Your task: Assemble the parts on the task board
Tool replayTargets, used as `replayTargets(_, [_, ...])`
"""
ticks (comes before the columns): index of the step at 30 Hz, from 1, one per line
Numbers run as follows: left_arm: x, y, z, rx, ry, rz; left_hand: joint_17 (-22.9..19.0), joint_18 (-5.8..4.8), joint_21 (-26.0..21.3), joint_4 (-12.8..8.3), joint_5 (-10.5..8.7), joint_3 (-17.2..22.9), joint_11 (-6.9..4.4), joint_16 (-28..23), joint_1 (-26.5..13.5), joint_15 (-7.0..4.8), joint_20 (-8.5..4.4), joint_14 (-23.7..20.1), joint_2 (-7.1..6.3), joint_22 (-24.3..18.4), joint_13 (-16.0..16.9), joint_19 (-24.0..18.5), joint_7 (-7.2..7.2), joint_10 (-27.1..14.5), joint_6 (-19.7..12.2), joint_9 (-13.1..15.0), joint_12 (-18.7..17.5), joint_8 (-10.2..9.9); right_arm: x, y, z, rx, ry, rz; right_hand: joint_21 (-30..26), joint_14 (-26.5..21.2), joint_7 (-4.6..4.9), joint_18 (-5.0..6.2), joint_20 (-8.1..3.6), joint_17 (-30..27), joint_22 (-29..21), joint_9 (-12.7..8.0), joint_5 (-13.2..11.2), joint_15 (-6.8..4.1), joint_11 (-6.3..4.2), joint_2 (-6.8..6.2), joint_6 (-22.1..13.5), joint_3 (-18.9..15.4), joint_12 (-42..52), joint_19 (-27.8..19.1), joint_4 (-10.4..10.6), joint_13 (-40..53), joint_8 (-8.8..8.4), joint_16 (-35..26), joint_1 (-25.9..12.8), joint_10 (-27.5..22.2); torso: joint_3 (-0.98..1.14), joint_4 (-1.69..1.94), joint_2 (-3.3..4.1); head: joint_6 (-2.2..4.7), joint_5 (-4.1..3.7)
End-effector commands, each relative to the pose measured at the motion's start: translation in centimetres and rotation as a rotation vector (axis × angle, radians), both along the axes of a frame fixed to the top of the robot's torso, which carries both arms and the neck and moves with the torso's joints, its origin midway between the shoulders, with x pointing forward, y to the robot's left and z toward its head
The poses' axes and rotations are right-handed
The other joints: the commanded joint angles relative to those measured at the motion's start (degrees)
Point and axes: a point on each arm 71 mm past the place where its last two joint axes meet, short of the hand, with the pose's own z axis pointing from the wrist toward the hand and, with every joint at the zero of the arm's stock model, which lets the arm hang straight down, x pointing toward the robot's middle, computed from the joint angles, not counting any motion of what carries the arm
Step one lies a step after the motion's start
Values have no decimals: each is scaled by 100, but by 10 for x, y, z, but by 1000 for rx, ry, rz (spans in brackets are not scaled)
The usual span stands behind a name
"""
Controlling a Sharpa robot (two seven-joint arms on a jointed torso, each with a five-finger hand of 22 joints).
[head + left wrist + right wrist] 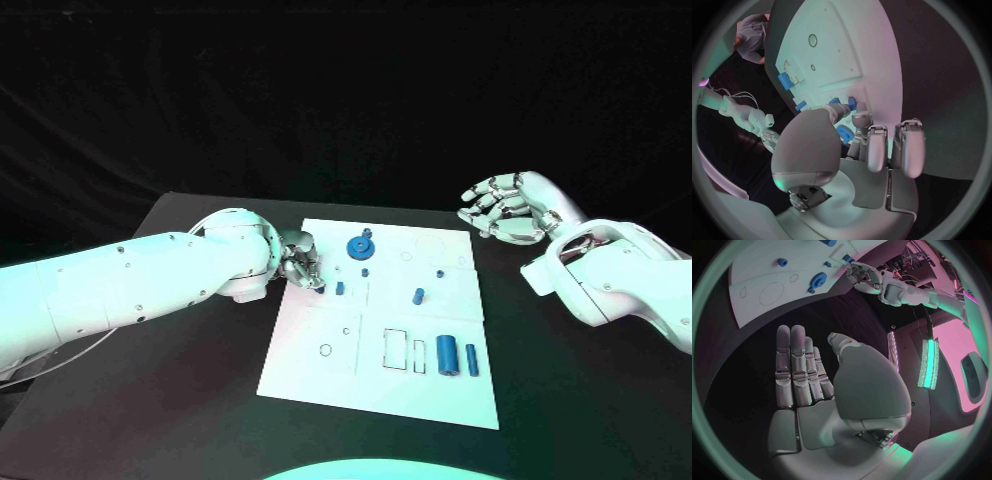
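The white task board [378,395] lies mid-table. On it are a blue gear [361,245], small blue pegs [340,288] [420,295] and two blue cylinders [447,353] lying on their sides near the front right. My left hand [300,265] is over the board's left edge with its fingers curled in. In the left wrist view its fingertips [859,118] are right by a small blue piece [852,103], with the gear [844,134] behind them. I cannot tell whether anything is pinched. My right hand [512,208] hovers off the far right corner, part open and holding nothing [801,370].
Outlined recesses [395,347] and a small ring mark [326,350] sit on the board's near half. The black table [173,400] extends to both sides of the board. The right wrist view shows the board [761,270], the gear [820,279] and my left hand [864,277].
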Motion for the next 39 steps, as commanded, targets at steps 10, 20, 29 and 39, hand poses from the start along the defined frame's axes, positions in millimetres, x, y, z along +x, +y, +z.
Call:
replayTargets(10, [-2, -6, -2, -11, 21, -29, 1378, -83, 40, -900, 4, 950, 9, 48, 47, -27, -6, 555, -3, 854, 8, 73, -10, 52, 39, 7, 25, 15, -1, 1, 0, 0, -8, 9, -20, 24, 0, 64, 2, -1, -5, 8, 26, 18, 47, -3, -31, 8, -30, 24, 36, -5, 18, -17, -53, 7, -3, -2, 5, 4, 1])
replayTargets(20, [-2, -11, -2, -16, 28, -48, 1390, -86, 44, -905, -1, 955, 8, 55, 45, -27, -7, 558, -11, 863, -7, 80, -9, 48, 40, 7, 14, 15, -1, 1, 0, 1, -8, 10, -32, 29, 0, 64, 3, 2, -18, 10, 28, 18, 47, 0, -32, 3, -28, 31, 35, -17, 22, -27, -66, 9, 1, 0, 6, -12, -6])
replayTargets(29, [-1, -12, -6, 21, 70, -53, 1394, -83, 38, -906, -6, 957, 9, 58, 40, -27, -7, 559, -15, 851, -9, 70, -8, 50, 40, 7, 12, 14, -1, 1, 1, 1, -8, 9, -32, 29, 0, 64, 3, 2, -18, 10, 28, 18, 47, 0, -32, 3, -28, 31, 35, -17, 22, -27, -66, 9, 5, -6, 2, -22, -6])
replayTargets(39, [0, -12, -10, 48, 87, -41, 1383, -82, 37, -910, -6, 962, 9, 51, 40, -27, -8, 556, -17, 849, 7, 69, -9, 58, 41, 7, 24, 14, -1, 1, 1, 1, -7, 9, -32, 29, 0, 64, 3, 2, -18, 10, 28, 18, 47, 0, -32, 3, -28, 31, 35, -17, 22, -27, -66, 9, 0, -6, 7, -42, -33])
